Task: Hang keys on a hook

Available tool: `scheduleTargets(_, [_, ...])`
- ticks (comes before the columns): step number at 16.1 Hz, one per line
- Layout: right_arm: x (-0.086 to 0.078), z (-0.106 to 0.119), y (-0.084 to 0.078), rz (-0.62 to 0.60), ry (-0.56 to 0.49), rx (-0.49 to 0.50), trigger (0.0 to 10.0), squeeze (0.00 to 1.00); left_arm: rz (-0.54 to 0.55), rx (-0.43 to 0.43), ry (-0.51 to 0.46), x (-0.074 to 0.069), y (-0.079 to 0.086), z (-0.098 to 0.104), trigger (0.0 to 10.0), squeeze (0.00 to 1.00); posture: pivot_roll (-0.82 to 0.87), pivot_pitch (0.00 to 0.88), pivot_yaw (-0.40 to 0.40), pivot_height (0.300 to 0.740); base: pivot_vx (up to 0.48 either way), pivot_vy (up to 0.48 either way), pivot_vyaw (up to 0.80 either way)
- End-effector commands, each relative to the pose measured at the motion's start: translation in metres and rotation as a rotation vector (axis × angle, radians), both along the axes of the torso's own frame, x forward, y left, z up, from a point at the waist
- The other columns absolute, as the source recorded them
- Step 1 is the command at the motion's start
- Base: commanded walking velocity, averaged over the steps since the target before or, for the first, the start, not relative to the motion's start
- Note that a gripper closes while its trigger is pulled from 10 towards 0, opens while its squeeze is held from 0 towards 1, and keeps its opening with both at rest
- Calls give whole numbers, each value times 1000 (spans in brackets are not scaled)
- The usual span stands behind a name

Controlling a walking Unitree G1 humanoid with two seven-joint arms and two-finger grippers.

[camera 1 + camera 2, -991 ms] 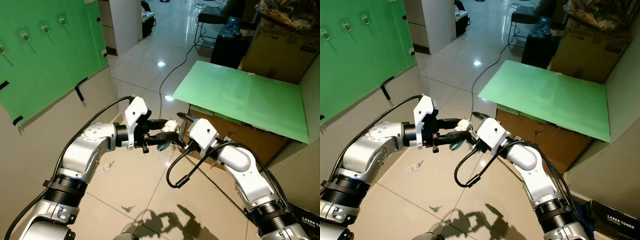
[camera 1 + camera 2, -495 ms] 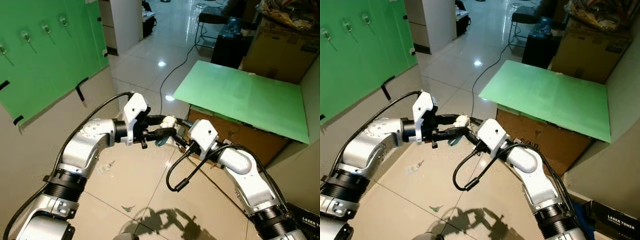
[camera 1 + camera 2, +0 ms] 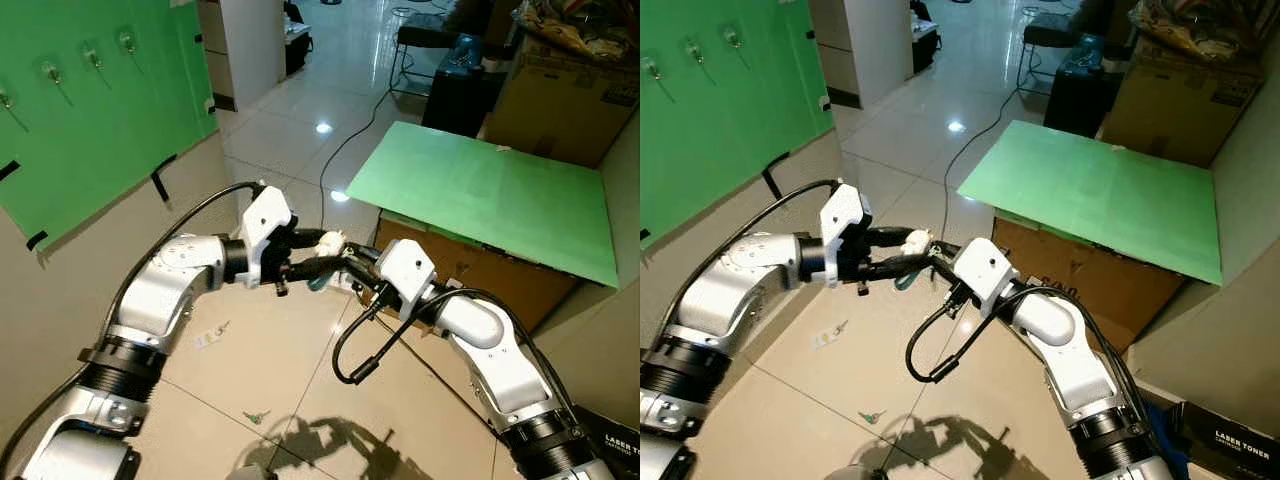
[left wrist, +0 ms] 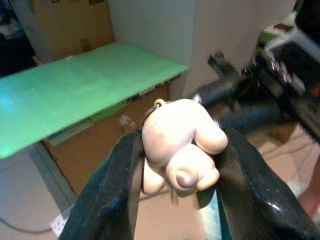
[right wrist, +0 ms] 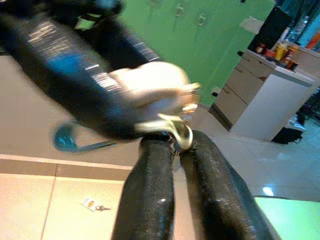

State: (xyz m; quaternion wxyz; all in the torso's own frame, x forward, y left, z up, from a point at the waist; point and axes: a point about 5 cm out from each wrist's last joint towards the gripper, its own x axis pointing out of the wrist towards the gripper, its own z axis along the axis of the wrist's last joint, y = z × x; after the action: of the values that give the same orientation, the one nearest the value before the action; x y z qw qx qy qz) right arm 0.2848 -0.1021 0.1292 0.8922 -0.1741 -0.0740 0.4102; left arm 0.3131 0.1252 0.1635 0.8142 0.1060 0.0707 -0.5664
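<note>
**Both my claws meet on the keys in mid-air**

My left claw (image 3: 318, 255) is clamped on the cream-coloured figure charm (image 4: 179, 145) of the keys, one black finger (image 4: 112, 192) pressed against each side of it, so the gap between the fingers is just the width of the charm. A teal piece (image 3: 318, 283) of the bunch hangs below the charm.

My right claw (image 5: 176, 142) reaches in from the opposite side, its two fingers drawn nearly together around the small metal ring (image 5: 181, 134) at the charm's end. The tips of both claws touch or nearly touch at that spot, above the tiled floor (image 3: 270, 360).

The keys sit between my two arms, well apart from the row of hooks (image 3: 88, 57) on the green board (image 3: 100, 130) at my left. A green-topped surface (image 3: 480, 195) stands beyond my right arm. On the floor below lie a small tag (image 3: 210, 336) and a little green item (image 3: 256, 416).
</note>
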Motion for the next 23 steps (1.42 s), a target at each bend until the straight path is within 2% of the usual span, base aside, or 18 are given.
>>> scheduleTargets(1, [3,24,-3,-18,-98,48,0,0,-20,65,59,-6,1,-16,10000,0,-54,0,32,740,0,0,0])
scheduleTargets(4, [10,25,-15,-86,-137,-9,0,0,-25,82,63,-7,4,-19,10000,0,-53,0,32,740,0,0,0])
scheduleTargets(8, [9,24,-22,-99,-138,-20,0,0,-32,85,63,-8,5,-19,10000,0,-55,0,33,740,0,0,0])
scheduleTargets(10, [9,23,-24,-104,-144,-30,0,0,-16,86,56,-6,5,-19,10000,0,-56,0,34,740,0,0,0])
scheduleTargets(12, [8,24,-27,-110,-153,-41,0,0,25,62,92,-2,6,-19,10000,0,-58,0,35,740,0,0,0])
scheduleTargets(13, [8,24,-29,-113,-154,-43,0,0,24,-44,117,-1,4,-10,10000,212,-60,0,36,740,0,0,0])
scheduleTargets(14, [8,24,-29,-112,-154,-43,0,0,26,-85,122,0,4,-8,10000,1000,-61,0,37,740,0,0,0])
scheduleTargets(18, [9,26,-30,-109,-161,-44,0,0,57,-141,108,4,2,-2,10000,1000,-62,0,39,740,0,0,0])
scheduleTargets(22, [10,28,-32,-110,-167,-45,0,0,99,-179,108,9,8,4,10000,1000,-62,0,38,740,0,0,0])
scheduleTargets(23, [10,29,-32,-110,-168,-46,0,0,174,-213,112,15,11,4,10000,1000,-62,0,38,740,0,0,0])
